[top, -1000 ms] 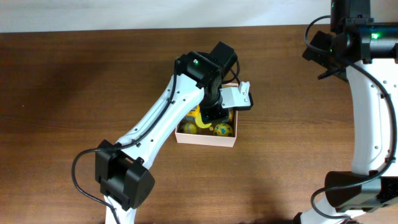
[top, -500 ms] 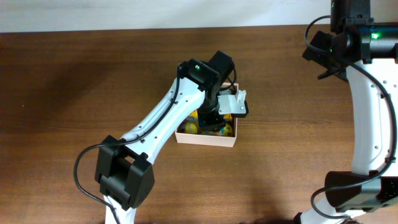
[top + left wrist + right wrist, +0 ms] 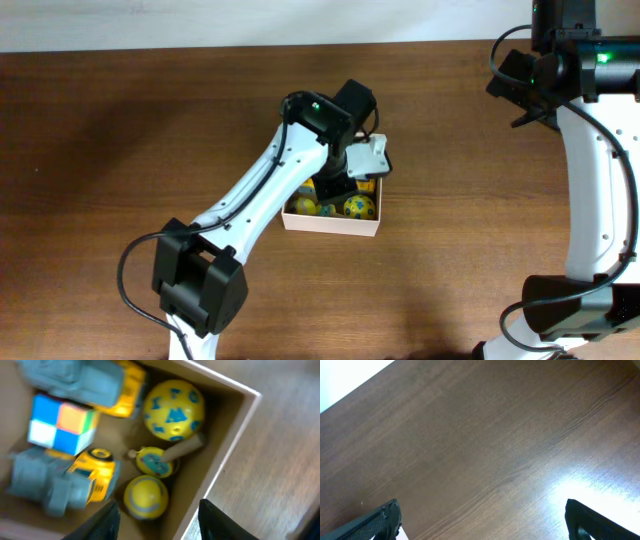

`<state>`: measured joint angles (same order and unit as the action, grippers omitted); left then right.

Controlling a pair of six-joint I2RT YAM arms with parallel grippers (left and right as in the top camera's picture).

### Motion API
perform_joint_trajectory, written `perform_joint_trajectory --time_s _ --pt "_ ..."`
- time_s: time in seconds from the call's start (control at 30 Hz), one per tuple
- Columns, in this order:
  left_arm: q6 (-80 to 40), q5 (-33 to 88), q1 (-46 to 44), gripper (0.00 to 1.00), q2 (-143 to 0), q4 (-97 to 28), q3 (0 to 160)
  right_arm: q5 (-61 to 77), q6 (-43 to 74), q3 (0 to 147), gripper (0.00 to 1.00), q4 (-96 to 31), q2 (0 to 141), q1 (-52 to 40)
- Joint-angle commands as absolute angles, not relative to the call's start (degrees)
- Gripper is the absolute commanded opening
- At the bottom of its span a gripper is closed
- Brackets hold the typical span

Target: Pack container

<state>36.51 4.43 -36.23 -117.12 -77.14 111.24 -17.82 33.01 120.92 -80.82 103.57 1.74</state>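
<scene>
**Left gripper** (image 3: 161, 522): jaws partly apart, nothing between them. It hangs over the near side of the container, fingers pointing down into it.

**Container** (image 3: 227, 440): a shallow square cardboard box, white outside and tan inside. It sits directly under the left gripper. One wall runs just inside the right finger, and the open table lies beyond that wall.

**Contents, as seen from the left gripper:**
- Small plain yellow ball (image 3: 146, 497): just ahead of the gap between the fingers, beside the right wall.
- Small round yellow-and-blue toy with a tan stick (image 3: 155, 461): just beyond that ball, the stick slanting toward the wall.
- Larger yellow ball with blue markings (image 3: 173, 409): farther ahead, in the far right corner.
- Grey-and-yellow toy truck (image 3: 65, 480): ahead of the left finger, blurred.
- Colour cube (image 3: 62, 424): beyond that truck, with blue, white, orange and green squares showing.
- Second grey-and-yellow truck (image 3: 90, 382): farthest ahead, beside the larger ball.

**Right gripper** (image 3: 481, 510): jaws spread wide, nothing between them. It is raised over bare brown table (image 3: 495, 435), well apart from the container.
</scene>
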Motion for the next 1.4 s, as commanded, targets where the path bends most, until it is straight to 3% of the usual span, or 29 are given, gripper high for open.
perform_joint_trajectory --time_s 0.0,0.1,0.33,0.37,0.43,1.37 --pt "18.1 -2.6 -33.2 0.53 -116.3 -77.2 115.8 -18.7 33.3 121.1 0.99 -80.8 103.8 2.0" --pt "10.5 -4.0 -30.1 0.57 -114.7 -77.1 117.0 -18.7 33.3 121.1 0.99 -80.8 103.8 2.0" --pt "4.7 -3.9 -24.0 0.65 -112.1 -79.0 117.0 -18.7 33.3 121.1 0.99 -80.8 103.8 2.0" --pt "4.7 -3.9 -23.1 0.71 -112.0 -80.2 117.0 -18.7 33.3 121.1 0.99 -80.8 103.8 2.0" --pt "4.7 -3.9 -21.8 0.99 -112.0 -82.8 117.0 -18.7 33.3 121.1 0.99 -80.8 103.8 2.0" --pt "4.7 -4.5 -20.4 0.99 -112.0 -86.4 117.0 -18.7 33.3 121.1 0.99 -80.8 103.8 2.0"
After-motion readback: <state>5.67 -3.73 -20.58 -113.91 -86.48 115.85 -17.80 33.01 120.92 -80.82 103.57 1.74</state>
